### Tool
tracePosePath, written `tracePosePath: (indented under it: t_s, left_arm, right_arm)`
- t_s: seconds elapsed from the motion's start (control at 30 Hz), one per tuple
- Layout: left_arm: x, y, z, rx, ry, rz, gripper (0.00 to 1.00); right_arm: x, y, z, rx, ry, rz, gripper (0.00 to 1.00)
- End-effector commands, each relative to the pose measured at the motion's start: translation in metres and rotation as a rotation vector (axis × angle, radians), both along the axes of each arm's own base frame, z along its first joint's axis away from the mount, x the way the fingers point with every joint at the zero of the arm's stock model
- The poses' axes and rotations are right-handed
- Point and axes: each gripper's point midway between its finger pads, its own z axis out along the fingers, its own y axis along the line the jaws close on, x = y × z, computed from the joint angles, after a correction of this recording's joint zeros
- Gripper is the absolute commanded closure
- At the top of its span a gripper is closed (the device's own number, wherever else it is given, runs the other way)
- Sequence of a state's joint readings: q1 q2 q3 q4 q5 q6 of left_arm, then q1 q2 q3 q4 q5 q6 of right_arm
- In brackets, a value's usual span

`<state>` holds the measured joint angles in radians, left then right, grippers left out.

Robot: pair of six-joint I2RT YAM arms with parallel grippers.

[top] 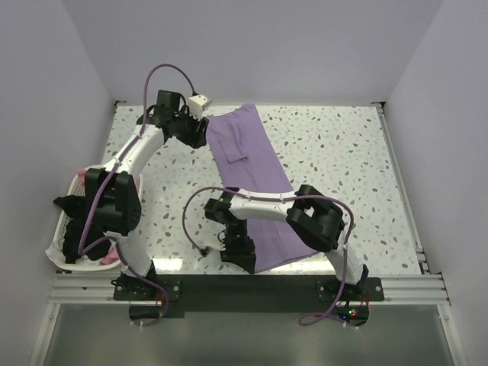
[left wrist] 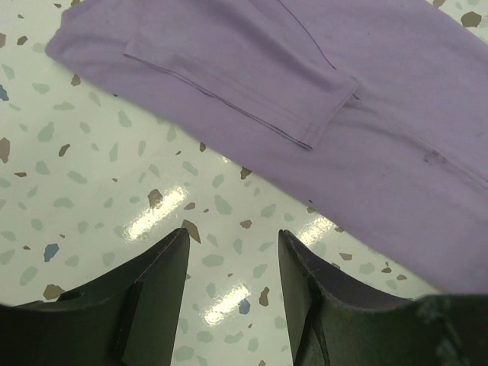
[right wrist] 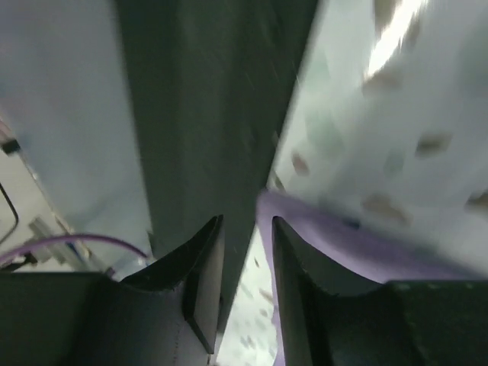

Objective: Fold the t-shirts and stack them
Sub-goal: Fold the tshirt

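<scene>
The lilac t-shirt (top: 255, 171) lies on the table folded into a long strip that runs from the far middle to the near edge, with a sleeve folded on top. In the left wrist view the lilac t-shirt (left wrist: 320, 84) lies just beyond the fingers. My left gripper (top: 200, 136) (left wrist: 232, 248) is open and empty over bare table, beside the shirt's far left edge. My right gripper (top: 238, 256) (right wrist: 248, 236) is low at the shirt's near left corner with its jaws apart. The lilac cloth edge (right wrist: 320, 232) lies against the right finger's outer side. The view is blurred.
A white laundry basket (top: 55, 255) stands at the table's left edge beside the left arm. It holds a black shirt (top: 70, 206) and a bit of pink cloth (top: 111, 259). The metal rail (top: 290, 284) runs along the near edge. Walls close in the other sides.
</scene>
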<state>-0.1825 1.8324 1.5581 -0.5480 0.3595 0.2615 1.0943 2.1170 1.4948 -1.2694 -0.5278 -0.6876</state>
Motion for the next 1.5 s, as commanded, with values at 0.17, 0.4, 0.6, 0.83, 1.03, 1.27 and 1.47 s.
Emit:
tracePosePath:
  t_s: [0.17, 0.4, 0.6, 0.83, 1.03, 1.27, 1.47]
  left_arm:
    - [-0.019, -0.029, -0.03, -0.028, 0.073, -0.062, 0.49]
    - [-0.006, -0.061, -0.079, 0.029, 0.147, -0.042, 0.58]
    - [-0.001, -0.073, -0.127, 0.131, 0.196, -0.061, 0.63]
    - [0.048, -0.113, -0.159, 0.218, 0.201, -0.147, 0.69]
    - [0.092, -0.119, -0.116, 0.193, 0.014, -0.159, 0.63]
    - [0.056, -0.087, -0.012, -0.002, -0.074, -0.171, 0.44]
    - [0.02, -0.036, 0.032, -0.079, -0.119, -0.12, 0.41]
  right_arm:
    - [0.072, 0.037, 0.136, 0.359, 0.171, -0.397, 0.5]
    - [0.171, -0.055, 0.119, 0.284, -0.106, -0.691, 0.53]
    - [0.183, -0.101, 0.108, 0.205, -0.236, -0.764, 0.54]
    - [0.171, -0.113, 0.105, 0.188, -0.225, -0.827, 0.54]
    - [0.154, -0.114, 0.076, 0.156, -0.169, -0.829, 0.57]
    - [0.161, -0.092, 0.017, 0.077, -0.26, -0.724, 0.59]
    - [0.139, -0.069, -0.016, 0.015, -0.232, -0.628, 0.64]
